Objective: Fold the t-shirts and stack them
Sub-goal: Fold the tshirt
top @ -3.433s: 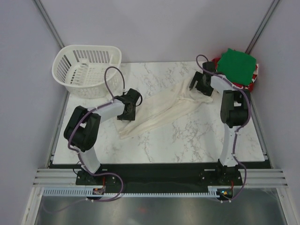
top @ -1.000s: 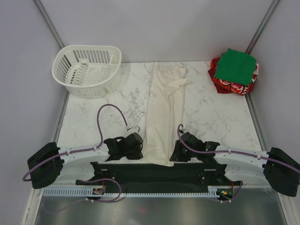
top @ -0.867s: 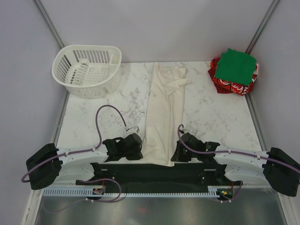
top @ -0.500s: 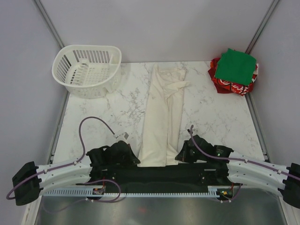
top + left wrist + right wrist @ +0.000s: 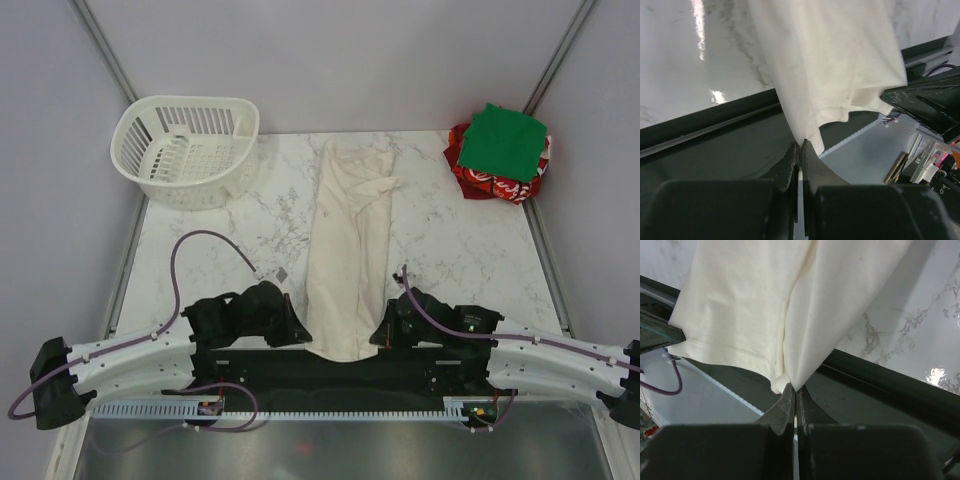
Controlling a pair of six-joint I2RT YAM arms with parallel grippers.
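Observation:
A cream t-shirt (image 5: 347, 245) lies as a long narrow strip down the middle of the marble table, its near hem hanging over the front edge. My left gripper (image 5: 300, 332) is shut on the hem's left corner (image 5: 809, 136). My right gripper (image 5: 380, 333) is shut on the right corner (image 5: 792, 382). The hem sags between them. A folded green t-shirt (image 5: 508, 142) rests on a red t-shirt with white lettering (image 5: 490, 182) at the far right corner.
A white slotted basket (image 5: 185, 150) stands at the far left corner. A black rail (image 5: 340, 372) runs along the table's near edge, under both grippers. Grey walls close in the left and right sides.
Both grippers have drawn the cream t-shirt's hem towards the near edge, and it now hangs over it. The right gripper has shut on its corner. Both arms have swung higher and inward.

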